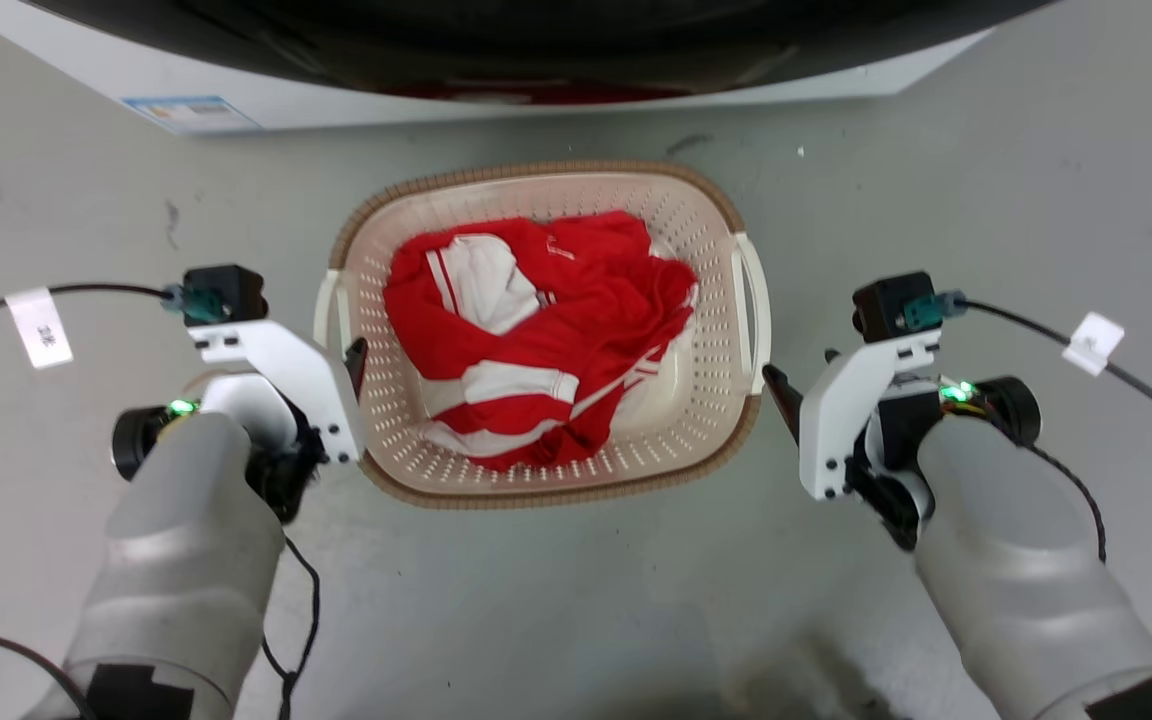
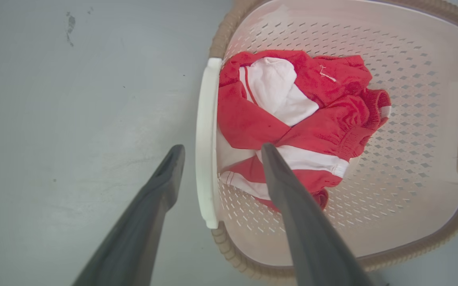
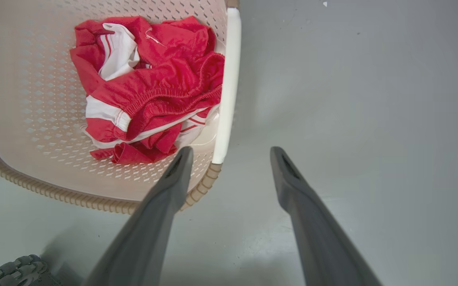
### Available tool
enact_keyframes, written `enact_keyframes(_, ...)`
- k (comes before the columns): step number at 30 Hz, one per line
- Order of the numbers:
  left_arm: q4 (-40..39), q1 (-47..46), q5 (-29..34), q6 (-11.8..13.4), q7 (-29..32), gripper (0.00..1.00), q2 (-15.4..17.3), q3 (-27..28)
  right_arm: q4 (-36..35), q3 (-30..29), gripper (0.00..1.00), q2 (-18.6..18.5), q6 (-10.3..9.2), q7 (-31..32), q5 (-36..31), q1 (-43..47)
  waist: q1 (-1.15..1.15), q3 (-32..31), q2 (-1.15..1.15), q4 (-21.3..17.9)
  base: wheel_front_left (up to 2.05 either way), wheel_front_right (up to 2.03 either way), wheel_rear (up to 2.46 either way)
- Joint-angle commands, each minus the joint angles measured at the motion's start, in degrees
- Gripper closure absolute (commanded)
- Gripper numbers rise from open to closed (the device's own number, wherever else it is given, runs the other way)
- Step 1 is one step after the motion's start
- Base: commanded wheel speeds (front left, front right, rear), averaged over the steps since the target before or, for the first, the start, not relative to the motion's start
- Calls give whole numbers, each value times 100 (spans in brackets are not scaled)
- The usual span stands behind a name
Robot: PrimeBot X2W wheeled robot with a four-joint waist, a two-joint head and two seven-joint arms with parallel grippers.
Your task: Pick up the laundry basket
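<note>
Washing machine front runs along the far side of the head view, with grey floor below it. On that floor, just in front of the machine, sits the laundry basket, resting flat, with red and white clothes heaped inside. The lift is not yet done, and by my reading neither is the grasp.

The left gripper is spread wide and straddles the left handle, one finger outside over the floor and the other inside over the clothes. I cannot tell whether either touches the handle. The right gripper is also spread wide and empty. The near end of the right handle lies just ahead of the gap between its fingers. What is left is to close on both handles, then raise them together.

The head view gives the whole layout, a gripper at each side of the basket, but shows little of the fingers. The wrist views show the spread and the straddle. The right one suggests that this gripper sits toward the handle's near end, not its middle.
</note>
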Motion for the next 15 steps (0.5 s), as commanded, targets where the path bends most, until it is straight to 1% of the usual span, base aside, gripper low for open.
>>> enact_keyframes(1, 58, -158, -64, 3, 30, 0, 65, -47, 105, 118, 0, 13, -4, -9, 177, -219, -1, 251, 0, -62, 0, 0, 0)
enact_keyframes(8, 272, -622, -114, 3, 22, 0, 260, -315, 423, 730, 0, 14, -4, 3, 794, -806, -1, 741, 0, -114, 0, 0, 0)
enact_keyframes(15, 430, -934, -210, 3, 56, 0, 342, -561, 670, 1247, 0, 14, -4, 72, 1227, -1277, -1, 1010, 0, -123, 0, 0, 0)
